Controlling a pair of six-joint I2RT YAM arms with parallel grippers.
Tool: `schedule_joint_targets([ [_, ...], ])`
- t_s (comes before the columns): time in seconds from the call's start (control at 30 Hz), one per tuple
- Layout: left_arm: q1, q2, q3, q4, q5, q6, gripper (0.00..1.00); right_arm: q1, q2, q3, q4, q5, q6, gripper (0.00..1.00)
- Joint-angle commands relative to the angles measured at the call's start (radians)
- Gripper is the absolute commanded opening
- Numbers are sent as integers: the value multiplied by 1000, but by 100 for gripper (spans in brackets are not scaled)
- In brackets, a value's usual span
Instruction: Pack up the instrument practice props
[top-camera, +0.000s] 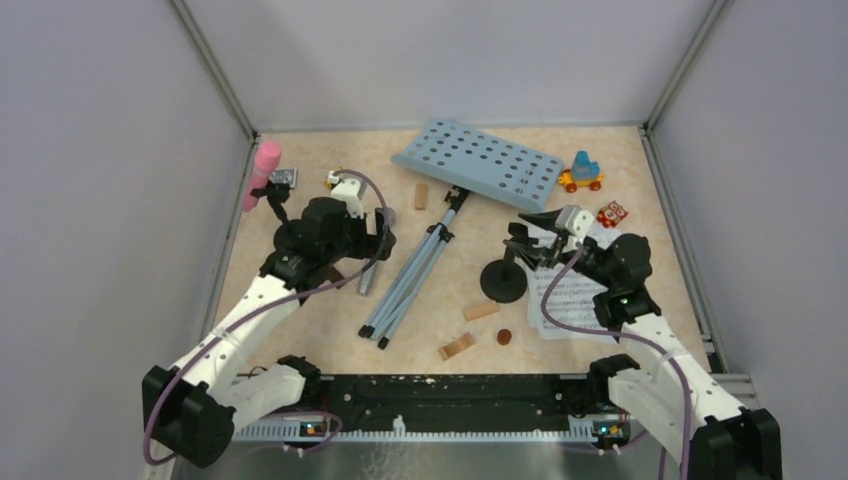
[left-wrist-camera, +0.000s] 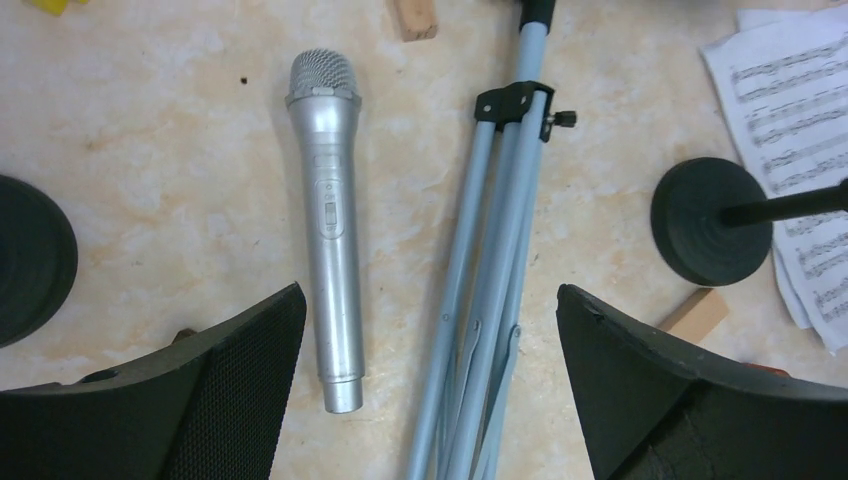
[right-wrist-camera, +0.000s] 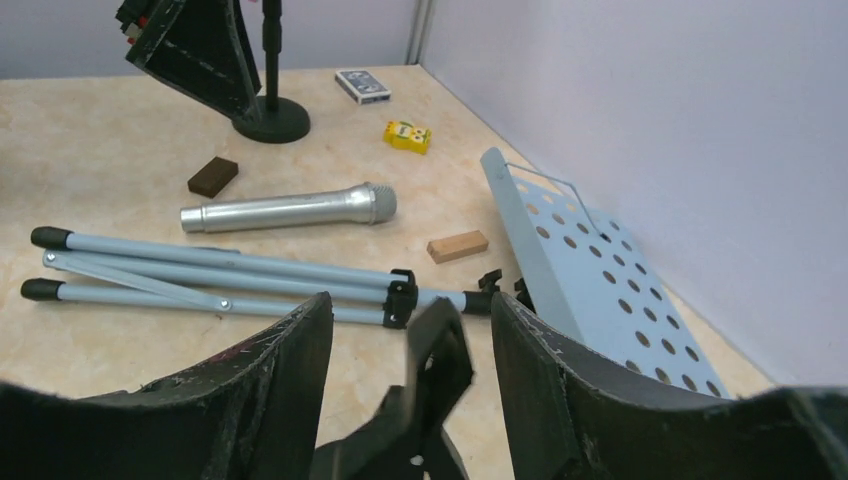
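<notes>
The pale blue music rack (top-camera: 478, 160) lies at the back with its folded tripod legs (top-camera: 410, 275) in front of it. My left gripper (top-camera: 362, 238) is open and hovers over the silver microphone (left-wrist-camera: 330, 230) and the legs (left-wrist-camera: 490, 300), touching neither. The pink microphone (top-camera: 262, 172) stands in a black holder at the far left. My right gripper (right-wrist-camera: 410, 305) is open, with the clip (right-wrist-camera: 440, 360) of the second black holder (top-camera: 503, 282) between its fingers and a gap on each side. White sheet-music pages (top-camera: 570, 300) lie under my right arm.
A colourful toy vehicle (top-camera: 582, 175) and a red toy (top-camera: 612, 213) sit at the back right. Wooden blocks (top-camera: 421, 195) (top-camera: 481, 310) (top-camera: 457, 346) lie around the legs. A small card box (right-wrist-camera: 362, 85) and a yellow toy (right-wrist-camera: 407, 135) sit near the back-left wall.
</notes>
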Motion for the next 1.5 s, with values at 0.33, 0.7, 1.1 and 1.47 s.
schedule_joint_targets([
  [0.33,-2,-148,-49,29,57,15,99,-6,-60,90,-186,35,-37,61],
  [0.7,-2,-197,-34,-12,71,18,99,-6,-37,167,-396,85,-75,40],
  [1.1,-2,-272,-23,-81,25,12,99,-5,49,213,-337,25,-56,0],
  [1.47,-2,-302,-31,-125,-51,-30,99,128,216,321,-196,234,-59,0],
])
